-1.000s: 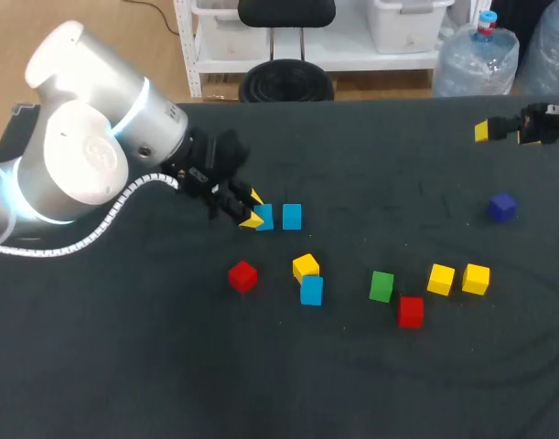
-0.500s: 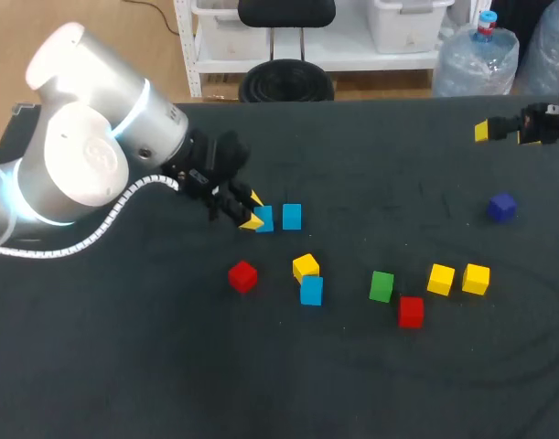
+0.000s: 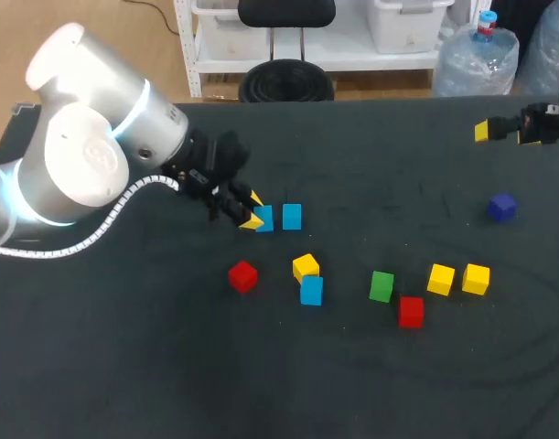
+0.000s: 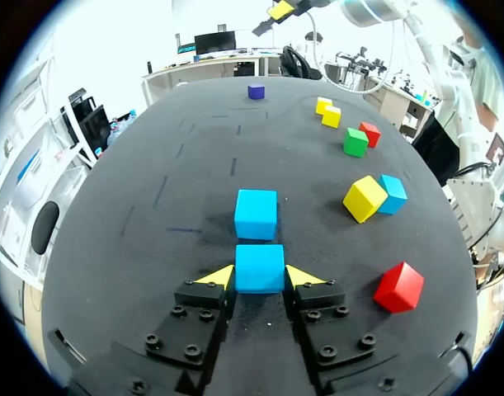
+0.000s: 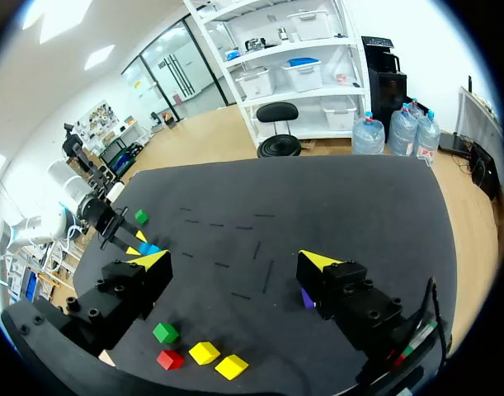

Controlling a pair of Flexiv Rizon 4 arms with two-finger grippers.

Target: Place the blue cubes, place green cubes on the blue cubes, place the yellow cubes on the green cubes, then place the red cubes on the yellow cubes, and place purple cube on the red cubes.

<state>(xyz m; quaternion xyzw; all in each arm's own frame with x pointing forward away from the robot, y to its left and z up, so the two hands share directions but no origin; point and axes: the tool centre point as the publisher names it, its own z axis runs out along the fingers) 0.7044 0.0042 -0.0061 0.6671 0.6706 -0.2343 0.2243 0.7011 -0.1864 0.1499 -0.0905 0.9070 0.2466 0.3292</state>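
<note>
Gripping blue cube (image 4: 259, 264) | left end effector (image 4: 260, 277) | second blue cube (image 4: 256, 214) just ahead

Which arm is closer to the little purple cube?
The right arm: its open jaws hang close by the small purple cube, apart from it. The left arm's jaws grip a blue cube far away.

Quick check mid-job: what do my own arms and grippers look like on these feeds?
The left arm is bulky and rounded, silver-white, with a bluish-lit ring at one joint. A white ribbed cable runs along it toward the wrist. The left gripper and right gripper match: black blocky fingers with visible bolt heads, each ending in a wedge-shaped bright yellow tip.
</note>
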